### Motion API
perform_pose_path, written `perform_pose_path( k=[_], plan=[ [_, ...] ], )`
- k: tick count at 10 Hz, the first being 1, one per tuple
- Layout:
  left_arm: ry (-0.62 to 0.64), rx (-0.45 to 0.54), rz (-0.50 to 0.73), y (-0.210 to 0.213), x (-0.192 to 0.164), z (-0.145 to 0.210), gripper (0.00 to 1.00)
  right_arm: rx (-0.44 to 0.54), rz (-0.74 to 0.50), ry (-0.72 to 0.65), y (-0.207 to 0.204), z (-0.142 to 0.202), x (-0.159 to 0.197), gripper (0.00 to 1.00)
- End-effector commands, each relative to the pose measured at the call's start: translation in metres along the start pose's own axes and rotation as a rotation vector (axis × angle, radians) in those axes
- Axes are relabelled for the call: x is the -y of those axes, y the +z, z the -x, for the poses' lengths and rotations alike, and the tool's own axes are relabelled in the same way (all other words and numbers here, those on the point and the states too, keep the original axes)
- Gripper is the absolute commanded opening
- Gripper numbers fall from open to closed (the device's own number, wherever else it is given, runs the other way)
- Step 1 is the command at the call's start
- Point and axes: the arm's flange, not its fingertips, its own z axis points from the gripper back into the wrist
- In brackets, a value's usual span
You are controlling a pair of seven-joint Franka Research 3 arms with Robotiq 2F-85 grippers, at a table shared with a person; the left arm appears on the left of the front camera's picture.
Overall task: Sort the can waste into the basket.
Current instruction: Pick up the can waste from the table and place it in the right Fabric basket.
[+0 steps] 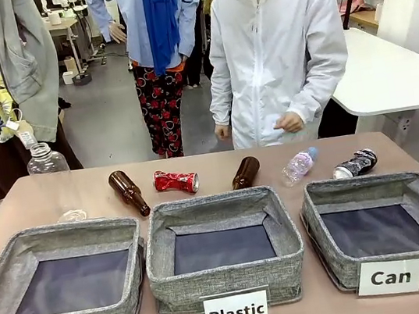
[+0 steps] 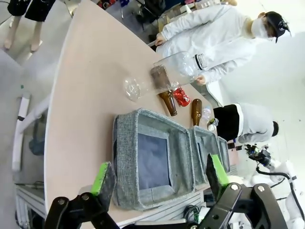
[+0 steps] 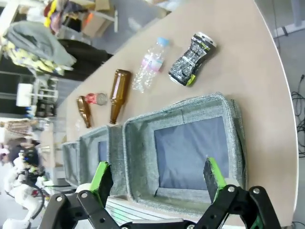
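The shiny red crushed can (image 1: 175, 181) lies at the back of the table, behind the middle basket. The black and silver crushed can (image 1: 355, 164) lies behind the grey "Can" basket (image 1: 356, 186) at the right, which holds nothing. In the right wrist view my right gripper (image 3: 157, 175) hangs open over the near rim of that basket (image 3: 200, 102), with the black can (image 3: 192, 59) beyond the far rim and the red can (image 3: 99, 98) farther off. My left gripper (image 2: 159, 174) is open above the "Bottle" basket (image 2: 125, 157); the red can (image 2: 181, 96) lies beyond it.
Two brown glass bottles (image 1: 128, 192) (image 1: 246, 172) and a small clear plastic bottle (image 1: 299, 166) lie near the cans. A large clear bottle (image 1: 46, 162) stands at the back left. The "Plastic" basket (image 1: 216, 203) sits in the middle. A person in a white jacket (image 1: 277, 52) stands across the table.
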Motion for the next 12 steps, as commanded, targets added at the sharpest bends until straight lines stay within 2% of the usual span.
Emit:
perform_pose_path(
  k=[1,3,5,6,7,8,10,12],
  plan=[
    [-0.02,0.007,0.013,-0.002,-0.002,0.0,1.0,-0.078,0.273,0.106,-0.026,-0.024,-0.051,1.0],
    [-0.02,0.007,0.013,-0.002,-0.002,0.0,1.0,-0.152,0.403,0.14,-0.063,-0.043,-0.081,1.0],
    [-0.02,0.007,0.013,-0.002,-0.002,0.0,1.0,-0.159,0.568,0.178,-0.105,-0.053,-0.105,1.0],
    [-0.02,0.007,0.013,-0.002,-0.002,0.0,1.0,-0.15,0.612,0.198,-0.113,-0.054,-0.11,1.0],
    [-0.02,0.007,0.013,-0.002,-0.002,0.0,1.0,-0.162,0.566,0.217,-0.098,-0.053,-0.108,1.0],
    [-0.02,0.007,0.013,-0.002,-0.002,0.0,1.0,-0.176,0.463,0.21,-0.063,-0.048,-0.095,1.0],
    [-0.02,0.007,0.013,-0.002,-0.002,0.0,1.0,-0.206,0.317,0.16,0.019,-0.016,-0.04,1.0],
    [-0.02,0.007,0.013,-0.002,-0.002,0.0,1.0,-0.162,0.237,0.073,0.053,0.017,0.007,1.0]
  ],
)
